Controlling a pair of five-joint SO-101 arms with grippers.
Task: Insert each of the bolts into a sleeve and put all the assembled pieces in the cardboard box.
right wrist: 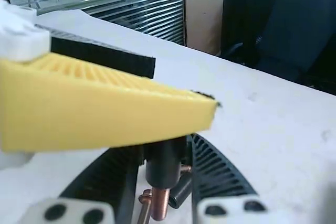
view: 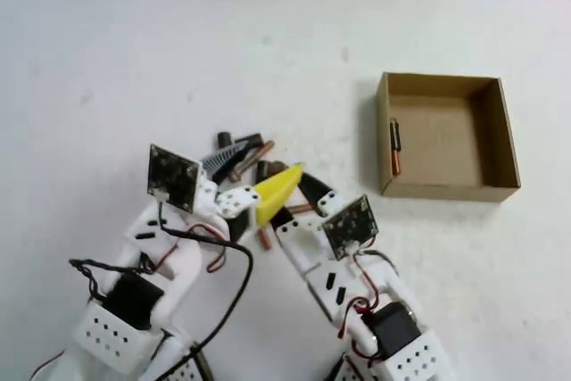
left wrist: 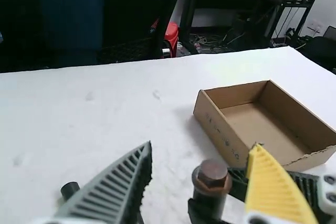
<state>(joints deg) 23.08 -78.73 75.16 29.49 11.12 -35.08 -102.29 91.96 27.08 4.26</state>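
The table (view: 134, 60) carries the box (view: 504, 131) near its right edge, about midway between the far and near edges. The left gripper (left wrist: 202, 148) is spread wide. Its grey finger (left wrist: 115, 187) and yellow finger (left wrist: 273, 187) stand either side of the held piece (left wrist: 211, 178) without visible contact. The right gripper (right wrist: 164, 169) is clamped on the held piece near the table's centre. Progress, as judged: one boxed piece (view: 394, 147) is complete. The held piece appears assembled, a bolt seated in a dark sleeve, and is not yet in the box. Loose bolts (view: 251, 159) and loose sleeves (view: 225, 140) lie around the grippers and are not yet joined. The held piece stands roughly upright, hex head uppermost and copper tip toward the table. The boxed piece lies flat against the box's left wall, with its long axis running far edge to near edge and its copper end nearer.
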